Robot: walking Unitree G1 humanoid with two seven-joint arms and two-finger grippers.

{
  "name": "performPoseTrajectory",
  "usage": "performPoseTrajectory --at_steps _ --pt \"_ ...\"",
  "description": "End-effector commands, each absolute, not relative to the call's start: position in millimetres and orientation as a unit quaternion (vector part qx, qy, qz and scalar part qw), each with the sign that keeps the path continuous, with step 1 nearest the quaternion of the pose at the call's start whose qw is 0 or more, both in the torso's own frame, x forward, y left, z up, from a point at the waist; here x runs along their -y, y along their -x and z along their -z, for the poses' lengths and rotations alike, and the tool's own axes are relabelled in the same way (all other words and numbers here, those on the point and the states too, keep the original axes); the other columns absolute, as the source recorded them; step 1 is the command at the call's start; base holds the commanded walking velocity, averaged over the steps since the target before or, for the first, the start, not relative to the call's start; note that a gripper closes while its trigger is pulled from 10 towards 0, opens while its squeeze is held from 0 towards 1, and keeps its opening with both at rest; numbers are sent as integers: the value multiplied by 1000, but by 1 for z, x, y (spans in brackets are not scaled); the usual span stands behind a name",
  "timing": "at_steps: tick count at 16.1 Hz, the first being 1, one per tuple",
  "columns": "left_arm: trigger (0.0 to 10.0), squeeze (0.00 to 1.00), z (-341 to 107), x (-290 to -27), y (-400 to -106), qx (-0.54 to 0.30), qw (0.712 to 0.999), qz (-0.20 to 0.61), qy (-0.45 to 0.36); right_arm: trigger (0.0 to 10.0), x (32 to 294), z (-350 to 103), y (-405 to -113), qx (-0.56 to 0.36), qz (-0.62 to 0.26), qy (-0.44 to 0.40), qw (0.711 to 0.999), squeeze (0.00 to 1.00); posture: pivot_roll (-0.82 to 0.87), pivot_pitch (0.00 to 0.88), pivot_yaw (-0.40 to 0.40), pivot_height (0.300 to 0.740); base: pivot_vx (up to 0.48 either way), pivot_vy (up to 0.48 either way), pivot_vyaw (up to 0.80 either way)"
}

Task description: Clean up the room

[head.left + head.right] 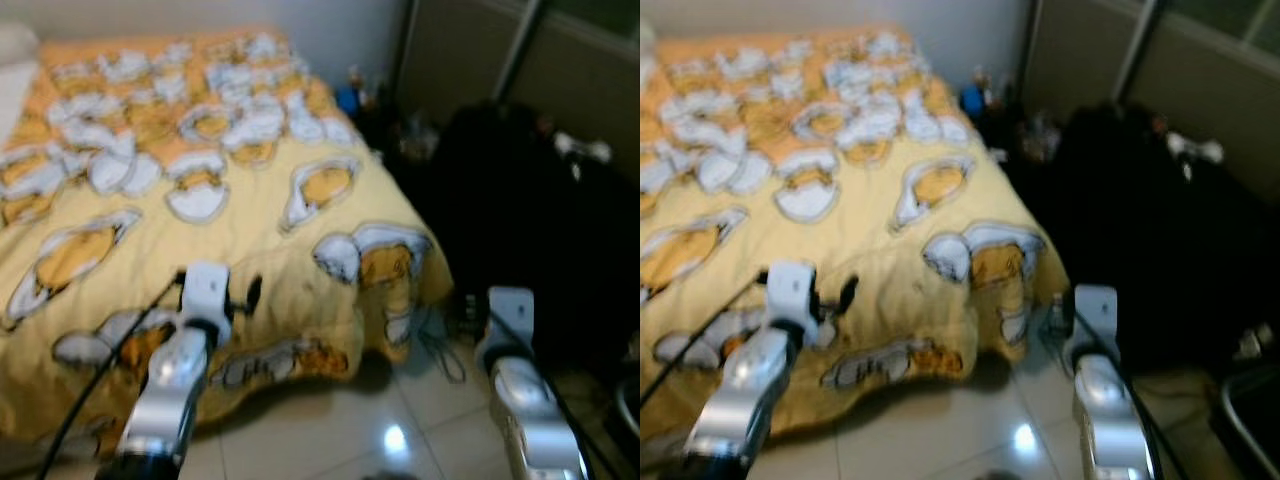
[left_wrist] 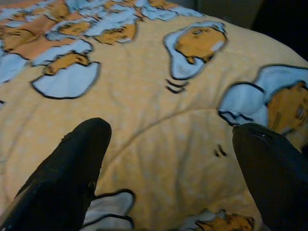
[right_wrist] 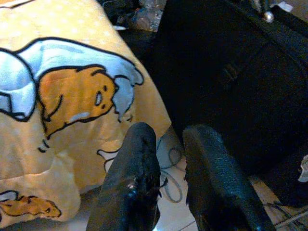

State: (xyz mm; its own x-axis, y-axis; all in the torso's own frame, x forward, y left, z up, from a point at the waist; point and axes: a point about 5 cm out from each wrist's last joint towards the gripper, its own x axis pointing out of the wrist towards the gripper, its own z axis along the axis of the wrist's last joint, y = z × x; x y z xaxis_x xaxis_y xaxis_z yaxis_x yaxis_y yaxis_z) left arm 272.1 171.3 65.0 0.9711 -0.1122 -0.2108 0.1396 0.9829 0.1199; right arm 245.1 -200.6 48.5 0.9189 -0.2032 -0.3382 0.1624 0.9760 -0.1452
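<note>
A yellow duvet (image 1: 250,240) printed with white and orange cartoon figures covers the bed and hangs down to the floor at its near corner. My left gripper (image 2: 173,134) hovers over the duvet's near edge, open, its black fingers (image 2: 72,163) wide apart with nothing between them. In the left eye view the left arm (image 1: 200,310) reaches over the bed's front edge. My right gripper (image 3: 171,132) is partly open and empty, held low beside the bed corner above the tiled floor. The right arm (image 1: 515,360) stands between the bed and a dark bag.
A large black bag or suitcase (image 1: 520,210) stands right of the bed. Cables (image 3: 168,163) lie on the floor by the bed corner. Small cluttered items, one blue (image 1: 348,100), sit at the far end of the gap. Glossy tiled floor (image 1: 330,430) lies in front.
</note>
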Motion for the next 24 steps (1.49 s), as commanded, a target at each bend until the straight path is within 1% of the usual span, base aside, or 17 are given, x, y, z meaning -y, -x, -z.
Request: performPoseTrajectory --at_steps 1,4,5,8,18,20,22,24 --pt "10000 0 -67 -171 -274 -101 990 69 -70 10000 202 -51 -246 -176 98 57 978 0 -19 0 24 740 0 0 0" --pt "10000 0 -68 -170 -276 -99 990 80 -63 10000 202 -51 -246 -176 102 60 977 0 -30 0 35 740 0 0 -800" --pt "10000 0 -68 -169 -276 -100 990 84 -60 10000 202 -52 -246 -172 100 64 978 0 -31 0 36 740 0 0 0" --pt "10000 0 -68 -168 -277 -102 989 90 -57 10000 202 -52 -246 -172 103 60 978 0 -38 0 41 740 300 0 -177" --pt "10000 0 -67 -163 -282 -103 988 106 -54 10000 208 -53 -243 -174 110 64 977 0 -62 0 56 740 319 0 -781" --pt "10000 0 -67 -162 -284 -103 988 106 -54 10000 208 -54 -243 -170 97 72 978 0 -65 0 56 740 319 0 0" --pt "10000 0 -66 -162 -285 -104 987 107 -54 10000 201 -50 -241 -187 45 58 980 0 -65 0 57 740 289 0 0" --pt "10000 0 -65 -162 -285 -105 987 107 -54 10000 202 -51 -241 -185 34 66 980 0 -65 0 57 740 259 0 0"
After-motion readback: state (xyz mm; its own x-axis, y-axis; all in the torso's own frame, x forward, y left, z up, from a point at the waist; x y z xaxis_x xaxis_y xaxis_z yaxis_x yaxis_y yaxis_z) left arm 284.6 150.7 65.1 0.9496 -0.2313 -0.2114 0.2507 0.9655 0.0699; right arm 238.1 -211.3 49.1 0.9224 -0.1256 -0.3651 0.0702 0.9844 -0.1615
